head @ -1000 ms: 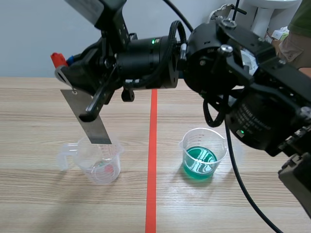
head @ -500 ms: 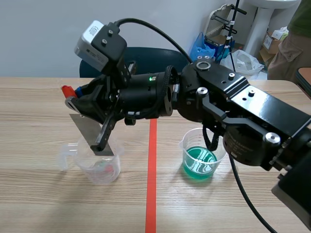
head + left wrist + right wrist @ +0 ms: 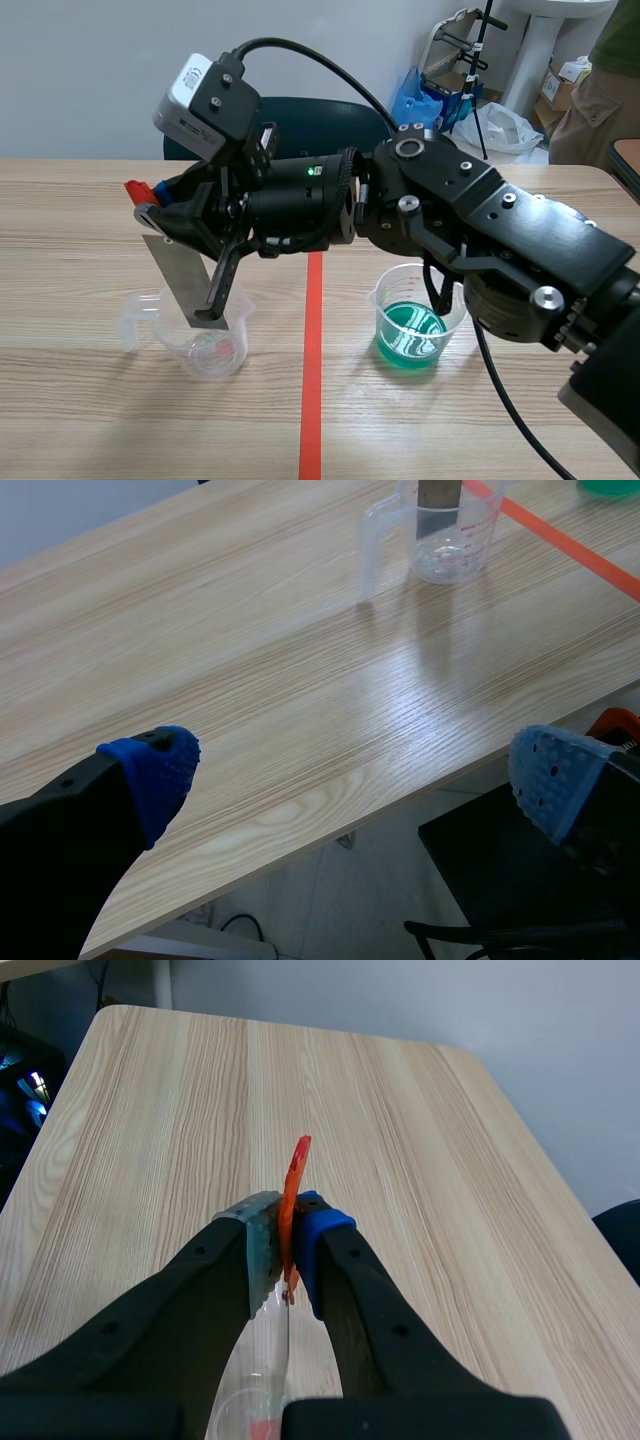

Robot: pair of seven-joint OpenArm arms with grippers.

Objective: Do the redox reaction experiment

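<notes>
My right arm reaches across from the right, and my right gripper is shut on the red-tabbed top of a grey metal strip. The strip hangs tilted with its lower end inside the clear measuring cup left of the tape line. In the right wrist view the red tab is pinched in my right gripper, with the cup's rim below. A second cup with green liquid stands right of the line. My left gripper is open past the table's near edge, far from the cup and the strip.
An orange-red tape line runs down the middle of the wooden table. A dark chair stands behind it. A person stands at the back right beside bags and a stand.
My right arm has come down and away from the camera. The strip has sunk from above the clear cup's rim to reach inside it.
</notes>
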